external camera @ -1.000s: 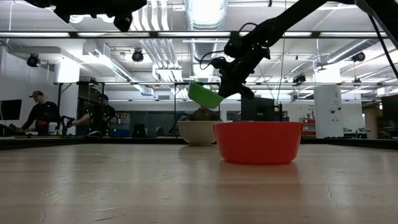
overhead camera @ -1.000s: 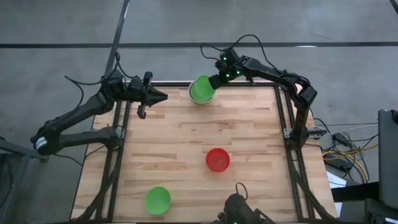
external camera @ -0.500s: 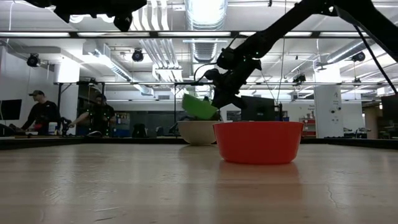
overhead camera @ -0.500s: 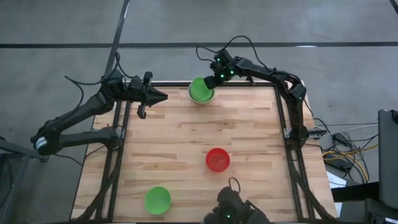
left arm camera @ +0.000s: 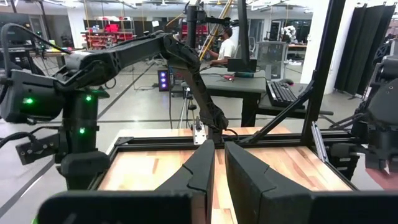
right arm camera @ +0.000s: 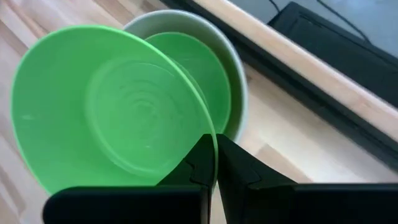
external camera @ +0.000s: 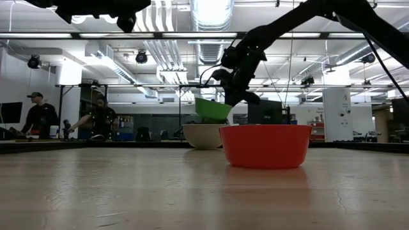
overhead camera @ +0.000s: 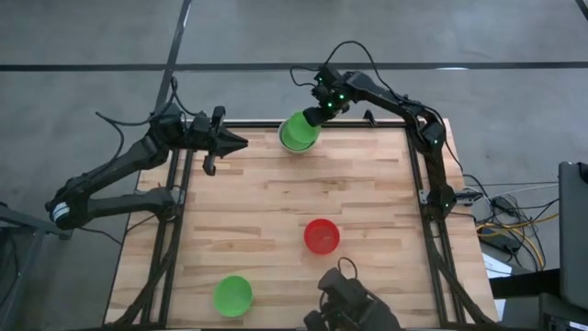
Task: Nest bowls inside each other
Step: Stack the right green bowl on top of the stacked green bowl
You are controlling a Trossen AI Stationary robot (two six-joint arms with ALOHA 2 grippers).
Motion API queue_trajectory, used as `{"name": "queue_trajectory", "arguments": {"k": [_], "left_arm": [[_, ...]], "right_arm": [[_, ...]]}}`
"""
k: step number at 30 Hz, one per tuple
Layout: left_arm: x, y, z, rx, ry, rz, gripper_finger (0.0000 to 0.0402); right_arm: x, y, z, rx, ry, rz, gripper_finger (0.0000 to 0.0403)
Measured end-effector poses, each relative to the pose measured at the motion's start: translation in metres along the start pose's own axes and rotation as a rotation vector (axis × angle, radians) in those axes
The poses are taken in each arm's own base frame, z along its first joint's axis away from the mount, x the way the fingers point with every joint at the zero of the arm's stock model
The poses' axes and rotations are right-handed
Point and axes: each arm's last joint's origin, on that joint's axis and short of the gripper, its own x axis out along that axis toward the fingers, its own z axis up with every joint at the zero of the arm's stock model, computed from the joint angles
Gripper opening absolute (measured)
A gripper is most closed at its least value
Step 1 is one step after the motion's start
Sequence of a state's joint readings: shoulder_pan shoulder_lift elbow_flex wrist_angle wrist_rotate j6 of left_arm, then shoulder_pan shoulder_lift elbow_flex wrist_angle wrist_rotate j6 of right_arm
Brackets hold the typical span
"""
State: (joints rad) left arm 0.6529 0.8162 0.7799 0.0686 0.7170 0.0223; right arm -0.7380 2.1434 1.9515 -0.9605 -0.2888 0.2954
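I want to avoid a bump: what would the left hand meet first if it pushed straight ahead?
Probably nothing on the table. The left hand, at the far left corner, points right along the far edge of the table. The held green bowl lies slightly off that line; depth is unclear.

In the high view the white bowl (overhead camera: 285, 138) shows only as a thin pale rim at upper centre, the held green bowl (overhead camera: 299, 131) and the green one already inside it covering the rest. In the low view the red bowl (external camera: 265, 145) hides the right part of that white bowl, and whatever sits inside it cannot be made out. The lower green bowl (right arm camera: 189, 62) in the right wrist view is half covered by the held one. The left arm (external camera: 96, 7) is cut off by the low view's top edge. A dark device (overhead camera: 354, 303) is cropped at the high view's bottom edge.
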Motion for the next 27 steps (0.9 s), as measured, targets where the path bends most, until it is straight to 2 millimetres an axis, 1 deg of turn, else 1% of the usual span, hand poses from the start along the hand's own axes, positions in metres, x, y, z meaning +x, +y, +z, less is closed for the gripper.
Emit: {"name": "queue_trajectory", "arguments": {"k": [6,12,19,27], "left_arm": [[0.0,0.0,0.0,0.0,0.0,0.0,0.0044],[0.0,0.0,-0.001,-0.003,0.004,0.0,0.0044],[0.001,0.001,-0.001,-0.005,0.006,0.0,0.0044],[0.001,0.001,-0.001,-0.005,0.006,0.0,0.0044]], "right_arm": [[0.006,0.0,0.002,-0.01,0.022,0.003,0.0008],[0.022,-0.004,0.001,0.003,0.068,0.035,0.0008],[0.035,-0.002,0.002,-0.012,0.066,0.069,0.0008],[0.039,-0.003,0.003,-0.012,0.065,0.076,0.0008]]}}
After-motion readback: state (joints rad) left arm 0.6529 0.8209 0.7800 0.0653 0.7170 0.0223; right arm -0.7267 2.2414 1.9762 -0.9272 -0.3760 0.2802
